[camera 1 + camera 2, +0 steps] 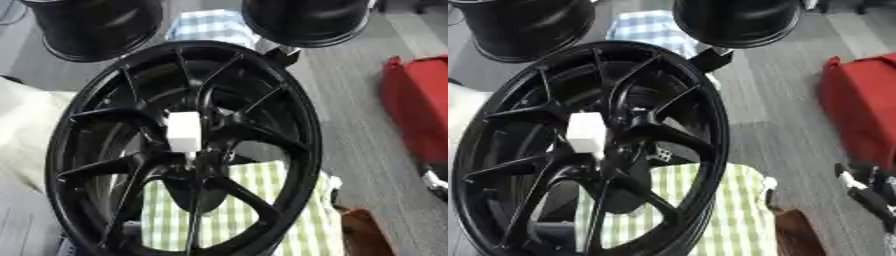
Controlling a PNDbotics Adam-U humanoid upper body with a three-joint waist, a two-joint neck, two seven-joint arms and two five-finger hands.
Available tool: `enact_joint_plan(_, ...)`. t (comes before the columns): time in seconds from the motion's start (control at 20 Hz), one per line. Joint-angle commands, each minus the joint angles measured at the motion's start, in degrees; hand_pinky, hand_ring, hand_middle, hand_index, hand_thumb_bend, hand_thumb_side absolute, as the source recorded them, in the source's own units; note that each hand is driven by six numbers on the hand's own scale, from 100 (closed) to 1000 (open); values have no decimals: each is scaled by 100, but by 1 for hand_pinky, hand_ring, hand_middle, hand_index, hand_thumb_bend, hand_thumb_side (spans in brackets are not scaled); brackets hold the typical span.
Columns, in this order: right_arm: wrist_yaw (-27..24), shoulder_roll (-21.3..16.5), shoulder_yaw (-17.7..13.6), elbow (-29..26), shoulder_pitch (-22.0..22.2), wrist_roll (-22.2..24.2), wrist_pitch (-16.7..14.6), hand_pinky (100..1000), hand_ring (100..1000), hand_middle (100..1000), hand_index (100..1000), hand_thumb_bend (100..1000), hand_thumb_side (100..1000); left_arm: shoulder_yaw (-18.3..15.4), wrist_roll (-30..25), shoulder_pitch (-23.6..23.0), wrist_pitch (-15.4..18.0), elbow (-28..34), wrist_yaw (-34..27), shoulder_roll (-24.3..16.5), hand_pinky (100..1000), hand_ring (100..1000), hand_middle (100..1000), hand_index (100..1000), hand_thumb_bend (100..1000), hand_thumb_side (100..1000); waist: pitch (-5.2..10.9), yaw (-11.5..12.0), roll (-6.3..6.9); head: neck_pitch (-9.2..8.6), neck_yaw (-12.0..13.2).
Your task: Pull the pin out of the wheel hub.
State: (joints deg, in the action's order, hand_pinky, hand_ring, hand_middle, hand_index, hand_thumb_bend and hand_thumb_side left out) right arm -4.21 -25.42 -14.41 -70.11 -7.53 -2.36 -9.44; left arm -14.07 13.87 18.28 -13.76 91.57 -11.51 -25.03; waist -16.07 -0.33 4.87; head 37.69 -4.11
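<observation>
The white block-shaped pin point(184, 131) sits in the centre of the black spoked wheel hub point(289, 100), untouched. The right hand point(868, 192) shows at four o'clock, fingers' state unclear. Next, I judge, a reach and pinch.

A: Where do the two views look from?

B: Both sit in the robot's head, side by side, facing down and forward. They are close to the black wheel hub point(184, 150), which fills most of each picture.

A: How do they differ?

B: Only by a sideways shift. The white block at the hub's centre point(586, 132) sits further left in the right eye view than in the left eye view.

A: What do they share?

B: Nearly everything: the hub, the green checked cloth point(254, 210) under it, two dark wheels point(737, 20) at the top, the grey floor point(359, 130) and a red object point(859, 110) at the right edge.
</observation>
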Motion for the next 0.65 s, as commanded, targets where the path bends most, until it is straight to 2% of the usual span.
enact_joint_plan(0.05, -13, -140, -6, -27, -13, 37, -18, 605, 626, 515, 677, 375, 362, 271, 378, 184, 366, -213, -669, 270, 727, 601, 508, 718, 287, 718, 136, -4, -9, -3, 2)
enact_joint_plan(0.2, -11, -141, 0, -22, -12, 45, -18, 605, 626, 514, 677, 376, 361, 405, 619, 379, 762, -786, -637, 615, 725, 597, 505, 717, 281, 717, 148, -9, -9, 8, -21)
enact_joint_plan(0.35, -7, -138, 5, -21, -12, 53, -20, 606, 626, 514, 677, 378, 361, 394, 808, 505, 1097, -1366, -529, 895, 725, 595, 503, 716, 281, 722, 145, -9, -14, 19, -13)
enact_joint_plan(0.5, 1, -136, 3, -26, -7, 55, -25, 606, 626, 514, 677, 379, 360, 361, 894, 537, 1289, -1803, -454, 1039, 725, 595, 502, 716, 276, 720, 135, -3, -18, 28, -1)
enact_joint_plan(0.65, 15, -137, 4, -32, -2, 58, -29, 606, 626, 514, 677, 382, 358, 331, 885, 528, 1410, -1976, -392, 1098, 724, 593, 499, 714, 279, 721, 128, 12, -25, 59, 45)
